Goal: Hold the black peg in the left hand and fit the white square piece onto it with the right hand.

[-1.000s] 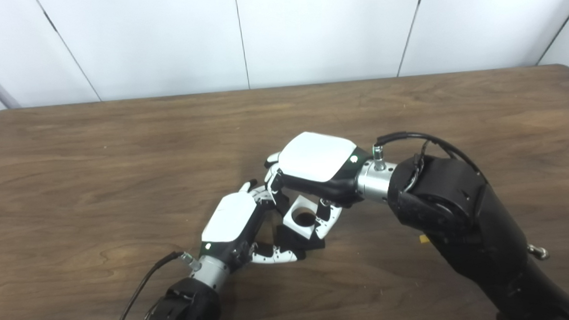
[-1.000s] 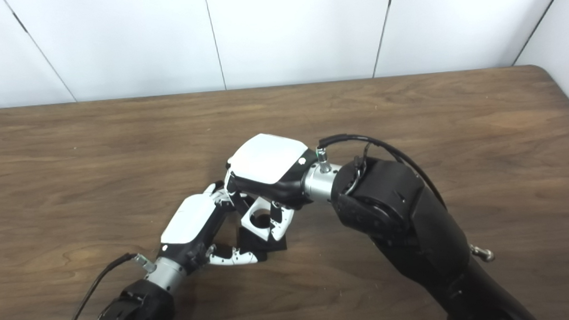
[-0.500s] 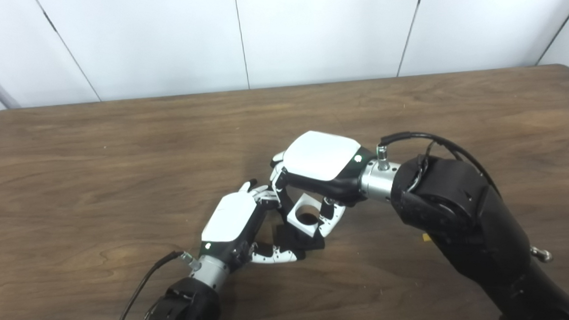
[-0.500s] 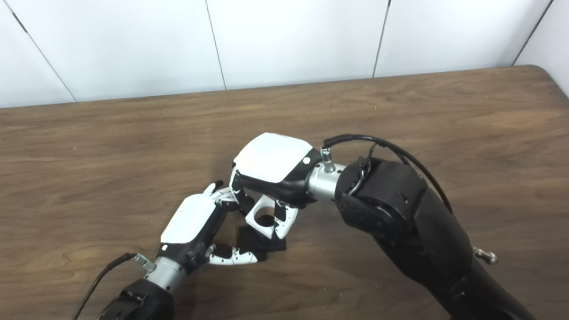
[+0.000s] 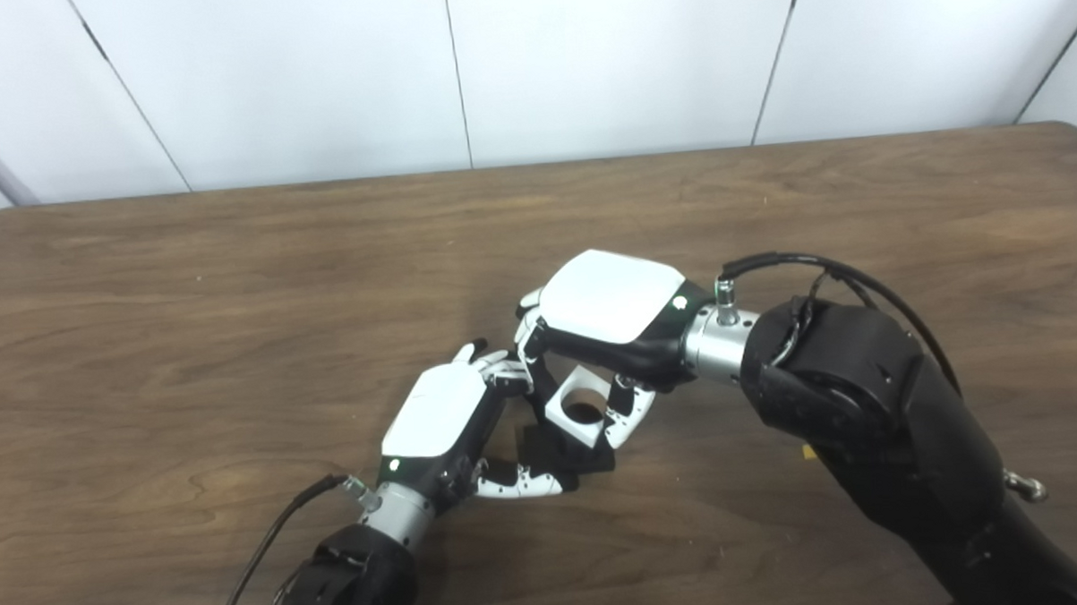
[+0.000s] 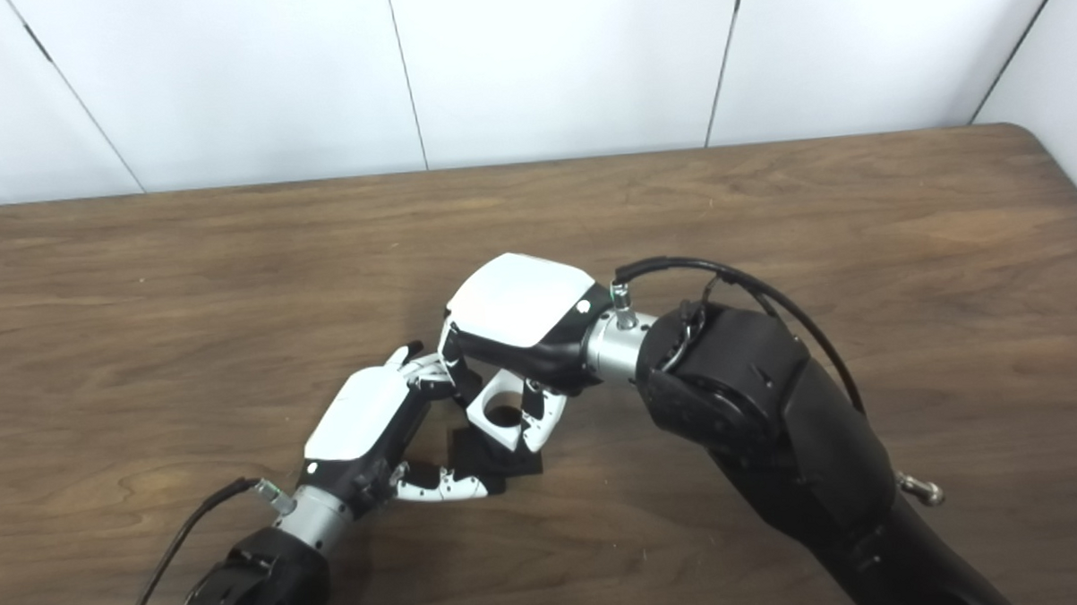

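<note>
Wooden table (image 5: 233, 286); right hand (image 5: 606, 314) grips white square piece (image 5: 580, 405).

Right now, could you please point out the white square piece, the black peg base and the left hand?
white square piece (image 5: 567, 411): left eye view, its white top face beside the hole.
black peg base (image 5: 593, 462): left eye view, near corner.
left hand (image 5: 435, 411): left eye view, white back cover.

Black peg (image 5: 569, 452) mostly hidden, perhaps under white square piece (image 5: 578, 406).

Wooden table (image 5: 233, 286), white wall panels (image 5: 611, 58)
</note>
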Controlling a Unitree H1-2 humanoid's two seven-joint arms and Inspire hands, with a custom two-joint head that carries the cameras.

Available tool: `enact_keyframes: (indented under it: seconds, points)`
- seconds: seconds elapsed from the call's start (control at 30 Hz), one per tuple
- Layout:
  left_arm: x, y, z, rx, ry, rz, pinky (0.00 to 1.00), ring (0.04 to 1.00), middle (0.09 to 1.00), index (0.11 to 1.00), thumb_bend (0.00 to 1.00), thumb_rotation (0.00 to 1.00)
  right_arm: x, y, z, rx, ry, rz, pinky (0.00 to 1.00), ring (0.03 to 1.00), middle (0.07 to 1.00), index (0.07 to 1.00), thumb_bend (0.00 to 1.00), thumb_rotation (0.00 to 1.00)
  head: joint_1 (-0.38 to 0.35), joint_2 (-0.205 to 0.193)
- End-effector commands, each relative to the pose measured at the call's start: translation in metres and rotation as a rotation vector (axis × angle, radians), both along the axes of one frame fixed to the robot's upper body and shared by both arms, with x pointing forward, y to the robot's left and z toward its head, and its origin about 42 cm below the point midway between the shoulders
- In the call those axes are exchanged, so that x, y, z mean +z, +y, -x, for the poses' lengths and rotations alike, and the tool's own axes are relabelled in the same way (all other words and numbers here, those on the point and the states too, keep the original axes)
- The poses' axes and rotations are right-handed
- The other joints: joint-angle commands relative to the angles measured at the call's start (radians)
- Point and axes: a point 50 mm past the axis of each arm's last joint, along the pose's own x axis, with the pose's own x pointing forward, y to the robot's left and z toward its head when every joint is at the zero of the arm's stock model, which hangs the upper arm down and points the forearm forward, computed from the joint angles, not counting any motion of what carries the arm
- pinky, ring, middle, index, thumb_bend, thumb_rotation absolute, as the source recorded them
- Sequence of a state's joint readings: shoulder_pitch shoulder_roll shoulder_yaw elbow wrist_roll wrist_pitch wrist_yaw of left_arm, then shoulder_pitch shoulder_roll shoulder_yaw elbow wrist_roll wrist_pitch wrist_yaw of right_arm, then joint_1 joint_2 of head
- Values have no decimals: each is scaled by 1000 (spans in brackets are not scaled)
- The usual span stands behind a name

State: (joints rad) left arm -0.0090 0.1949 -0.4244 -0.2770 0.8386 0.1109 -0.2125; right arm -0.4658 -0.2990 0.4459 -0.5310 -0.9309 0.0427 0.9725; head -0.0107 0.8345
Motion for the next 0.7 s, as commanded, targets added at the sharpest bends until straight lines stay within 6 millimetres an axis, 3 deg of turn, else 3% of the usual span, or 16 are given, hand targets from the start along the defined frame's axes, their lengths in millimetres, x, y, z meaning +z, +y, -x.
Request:
enact_keyframes:
  seconds: [0.0, 0.67]
  points:
    - [-9, -3, 4, -30, 54, -31, 1000, 873, 768, 485, 523, 53, 9, 3, -1, 10, -40, -19, 833, 883, 760, 485, 525, 136, 0, 1]
    - [-12, -5, 0, -29, 57, -28, 1000, 870, 771, 484, 523, 55, 16, 2, 5, 17, -37, -26, 843, 891, 767, 485, 524, 136, 3, -4]
